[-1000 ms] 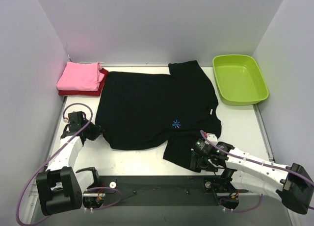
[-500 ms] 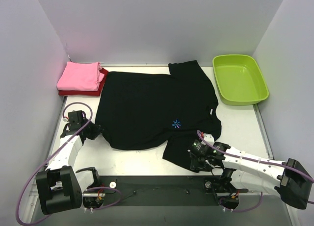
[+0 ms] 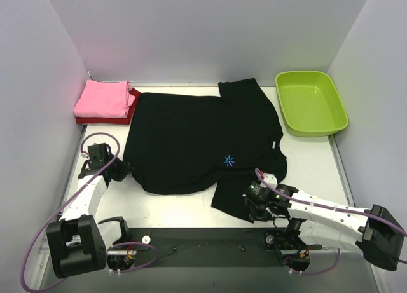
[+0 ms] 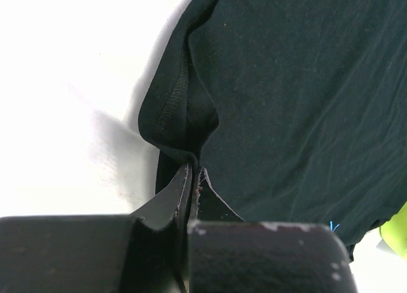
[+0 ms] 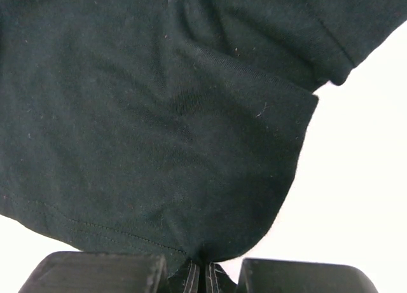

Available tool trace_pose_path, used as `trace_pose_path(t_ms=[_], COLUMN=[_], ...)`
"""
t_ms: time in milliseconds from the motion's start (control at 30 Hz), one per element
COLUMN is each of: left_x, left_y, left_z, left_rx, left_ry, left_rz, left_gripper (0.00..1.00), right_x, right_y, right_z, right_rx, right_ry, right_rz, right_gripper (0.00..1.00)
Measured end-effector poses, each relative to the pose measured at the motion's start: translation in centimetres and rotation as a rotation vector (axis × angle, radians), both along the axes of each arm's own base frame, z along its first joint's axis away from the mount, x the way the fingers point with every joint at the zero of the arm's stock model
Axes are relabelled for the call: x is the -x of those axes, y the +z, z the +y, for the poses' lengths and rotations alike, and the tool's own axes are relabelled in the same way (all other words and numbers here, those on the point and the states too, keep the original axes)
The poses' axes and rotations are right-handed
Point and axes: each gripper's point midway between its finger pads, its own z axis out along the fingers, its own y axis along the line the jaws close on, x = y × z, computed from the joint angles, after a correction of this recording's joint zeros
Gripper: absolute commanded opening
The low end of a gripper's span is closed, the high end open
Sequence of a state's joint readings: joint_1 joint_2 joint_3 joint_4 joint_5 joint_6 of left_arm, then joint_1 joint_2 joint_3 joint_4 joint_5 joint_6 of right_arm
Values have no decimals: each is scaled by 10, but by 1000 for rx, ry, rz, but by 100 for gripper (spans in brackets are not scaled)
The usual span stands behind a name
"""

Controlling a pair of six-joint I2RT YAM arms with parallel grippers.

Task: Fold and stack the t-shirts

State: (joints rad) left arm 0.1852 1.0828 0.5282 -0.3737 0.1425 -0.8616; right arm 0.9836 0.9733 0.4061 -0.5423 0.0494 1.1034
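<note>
Fingers [image 4: 170, 192] of the left gripper [image 4: 193, 171] are clamped together on a raised pleat of the large black cloth t-shirt [image 4: 299, 102]. The stitched hem runs up out of the pinch toward 12 o'clock. The right gripper [image 5: 205, 265] is likewise clenched, tips meeting on the hemmed edge of a black flap, with cloth puckering out of the nip.

Top view only:
- Black shirt [image 3: 197, 140] lies spread flat mid-table on the white tabletop [image 3: 311, 169], small blue starburst mark [image 3: 228, 160] face up.
- Left gripper [image 3: 121, 171] sits at the shirt's 8 o'clock edge, right gripper [image 3: 252, 204] at its 5 o'clock flap, which looks like a sleeve.
- Folded pink cloth t-shirt [image 3: 102, 97] sits on a folded dark red cloth t-shirt [image 3: 131, 110], stacked at 10 o'clock from the black shirt, near its corner. Can't tell if they touch it.
- Lime-green rectangular plastic tub [image 3: 311, 102] is at 2 o'clock, just beside the shirt's upper flap.

Wrist views only:
- Top cam can't resolve either grip, since arm bodies cover the tips. The wrist cams show both pinches closed on fabric.
- Left wrist: the pleat stands off the table and throws a shadow toward 8 o'clock. A sliver of the blue mark [image 4: 333, 226] and a lime-green corner [image 4: 395, 234] show at the 4 o'clock edge of frame.
- Right wrist: second hemmed edge overlaps at 2 o'clock, bare white table at 3 o'clock. No stack or tub visible here.
</note>
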Motion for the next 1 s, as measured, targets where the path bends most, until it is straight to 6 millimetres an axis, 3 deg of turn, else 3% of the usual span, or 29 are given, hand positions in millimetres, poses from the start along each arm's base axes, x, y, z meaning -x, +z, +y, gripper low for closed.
trace_pose_path(t_ms=[200,533,733,1000], left_x=[4,7,16,26], left_y=[4,40,42,51], left_z=[1,5,4,6], left_rx=[-11,-63,-74,-87], left_ry=[-9,-42,-53,-50], left_rz=[6,-74,-67,-87], left_gripper=[0,0,0,0], right_x=[-5,-44,-46,-42], right_y=[12,107,140,163], right_z=[-8,5,-12,-43], right_rx=[25,-106,-142,-149], right_ry=[9,38,17,-23], right_rz=[-55,-337,-440,-526], right_gripper=[0,0,0,0])
